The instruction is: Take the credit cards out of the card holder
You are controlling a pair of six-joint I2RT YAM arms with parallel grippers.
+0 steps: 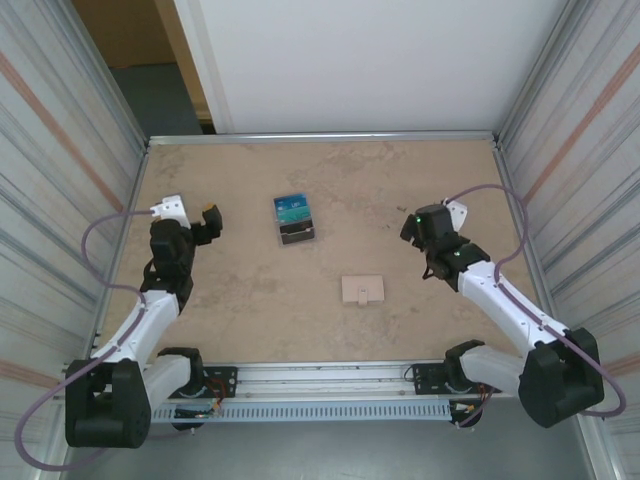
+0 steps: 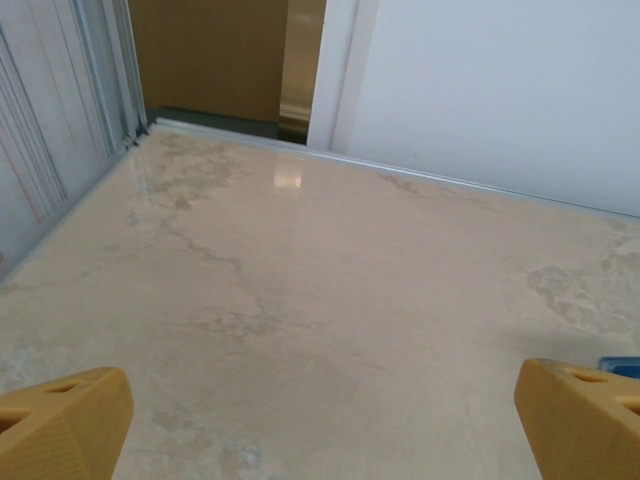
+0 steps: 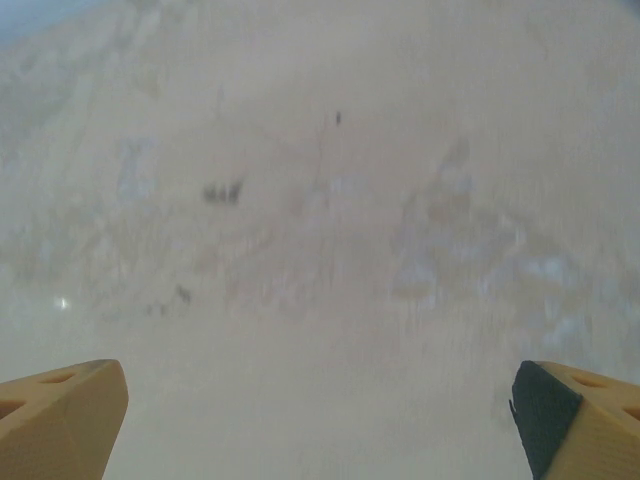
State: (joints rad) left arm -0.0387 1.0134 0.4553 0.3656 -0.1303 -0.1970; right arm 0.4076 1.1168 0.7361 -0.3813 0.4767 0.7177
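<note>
"How's the light in here?"

"Bright and even, coming from overhead. The tabletop [image 1: 250, 300] is lit flat, with only faint, soft shadows on it close under the arms."

"Any glare?"

"From the left wrist, a pale shiny patch [image 2: 288, 178] sits near the tabletop's far edge, and the stone around it looks glossy. That view is crisp across the tabletop. It goes softer at the fingertips [image 2: 60, 425] of the left claw [image 2: 320, 435], over the tabletop's left part."

"And the right wrist?"

"Blurred all over and washed out, the tabletop's markings smeared. One tiny glint [image 3: 62, 302] shows toward its left side. From above, the side walls [image 1: 60, 150] flare outward from the tabletop's edges."
</note>
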